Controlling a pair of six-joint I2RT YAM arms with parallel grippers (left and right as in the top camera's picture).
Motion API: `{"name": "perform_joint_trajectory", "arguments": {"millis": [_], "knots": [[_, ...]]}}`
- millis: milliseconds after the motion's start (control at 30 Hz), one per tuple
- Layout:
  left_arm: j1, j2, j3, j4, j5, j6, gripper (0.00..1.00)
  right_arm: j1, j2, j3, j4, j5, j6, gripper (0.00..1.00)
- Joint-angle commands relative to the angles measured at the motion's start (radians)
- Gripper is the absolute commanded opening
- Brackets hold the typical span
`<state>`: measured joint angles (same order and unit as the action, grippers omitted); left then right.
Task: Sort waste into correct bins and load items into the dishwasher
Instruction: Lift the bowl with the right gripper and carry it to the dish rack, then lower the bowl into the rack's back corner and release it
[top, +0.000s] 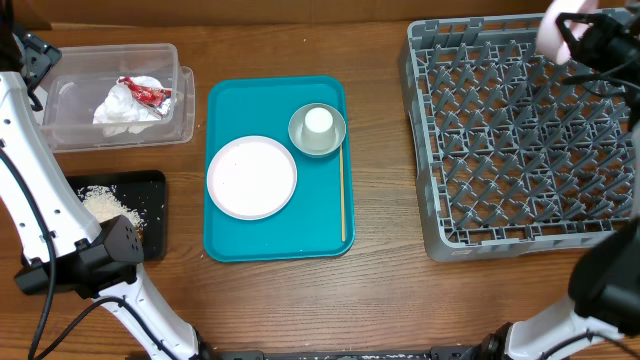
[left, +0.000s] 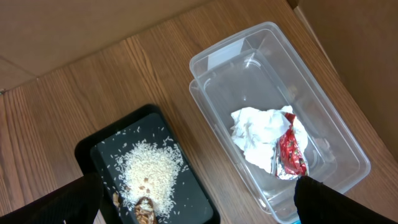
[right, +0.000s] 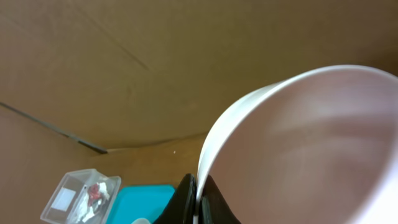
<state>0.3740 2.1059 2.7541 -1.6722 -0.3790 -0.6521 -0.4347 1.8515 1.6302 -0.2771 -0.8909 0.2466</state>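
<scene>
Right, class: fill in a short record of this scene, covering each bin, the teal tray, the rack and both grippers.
tub: napkin, red wrapper
black tray: rice, brown bits
teal tray: plate, cup in grey bowl, stick
rack: nothing seen in it
right gripper: shut on white bowl's rim
left gripper: open, empty
</scene>
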Motion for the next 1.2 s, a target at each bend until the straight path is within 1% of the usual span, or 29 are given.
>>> {"name": "perform_joint_trajectory", "arguments": {"millis": [0, 133, 267, 367, 500, 633, 733, 933, 1067, 1167], "knots": [[0.003, 0.000, 0.002, 0.001, -0.013, 0.001, 1.00, 0.015, 0.067, 0.013, 0.106, -0.073, 0.045, 0.04], [0.003, 0.000, 0.002, 0.001, -0.013, 0.001, 1.00, 0.025, 0.156, 0.013, 0.271, -0.071, 0.123, 0.04], [0.003, 0.000, 0.002, 0.001, -0.013, 0.001, 1.00, 0.028, 0.241, 0.013, 0.373, -0.065, 0.196, 0.04], [0.003, 0.000, 0.002, 0.001, -0.013, 0.001, 1.00, 0.028, 0.290, 0.013, 0.377, -0.019, 0.251, 0.04], [0.001, 0.000, 0.002, 0.001, -0.013, 0.001, 1.00, 0.028, 0.335, 0.013, 0.371, -0.018, 0.257, 0.04], [0.001, 0.000, 0.002, 0.001, -0.013, 0.001, 1.00, 0.021, 0.343, 0.013, 0.365, -0.019, 0.265, 0.04], [0.001, 0.000, 0.002, 0.001, -0.013, 0.001, 1.00, 0.005, 0.343, 0.013, 0.366, -0.019, 0.309, 0.04], [0.000, 0.000, 0.002, 0.001, -0.013, 0.001, 1.00, -0.035, 0.343, 0.013, 0.341, -0.033, 0.313, 0.04], [0.000, 0.000, 0.002, 0.001, -0.013, 0.001, 1.00, -0.063, 0.343, 0.013, 0.336, -0.068, 0.330, 0.09], [0.000, 0.000, 0.002, 0.001, -0.013, 0.001, 1.00, -0.087, 0.342, 0.013, 0.336, -0.132, 0.330, 0.11]]}}
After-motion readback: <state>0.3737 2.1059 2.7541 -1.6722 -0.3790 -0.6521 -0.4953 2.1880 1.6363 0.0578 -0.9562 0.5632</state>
